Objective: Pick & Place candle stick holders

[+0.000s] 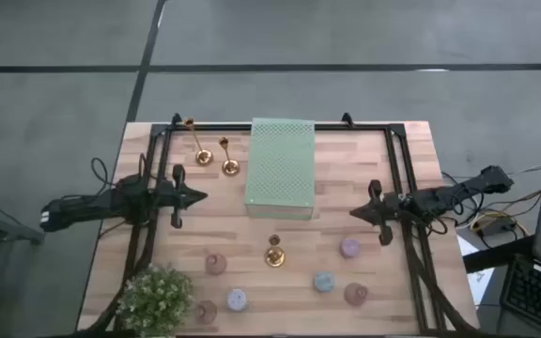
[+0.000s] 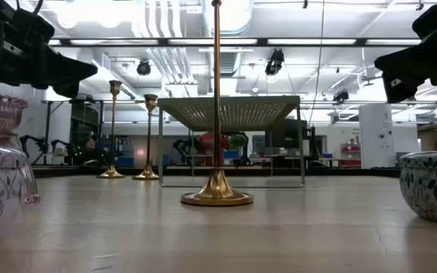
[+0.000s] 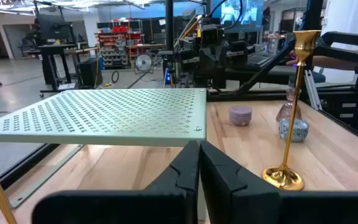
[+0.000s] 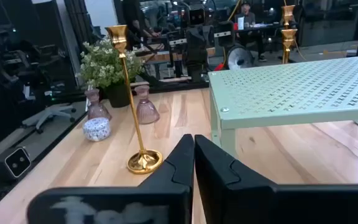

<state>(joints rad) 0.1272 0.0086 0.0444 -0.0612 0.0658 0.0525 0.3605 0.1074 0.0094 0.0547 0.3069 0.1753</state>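
Three slim gold candlesticks show: two (image 1: 201, 155) (image 1: 229, 165) stand on their round bases at the far left of the table, one (image 1: 274, 255) stands near the front middle; it also shows in the low view (image 2: 217, 182). Several small squat pink, lilac and pale-blue holders (image 1: 349, 248) (image 1: 323, 282) (image 1: 237, 299) (image 1: 216, 264) sit along the front. My left gripper (image 1: 200, 197) hovers shut and empty at mid-left, its fingers together in the left wrist view (image 3: 199, 163). My right gripper (image 1: 355, 214) hovers shut and empty at mid-right, as its wrist view (image 4: 192, 155) shows.
A pale green perforated pad (image 1: 281, 169) stands raised on legs at the far middle. A bushy green potted plant (image 1: 155, 296) sits at the front left corner. A black frame (image 1: 394, 131) borders the table. The pad stands between the two grippers.
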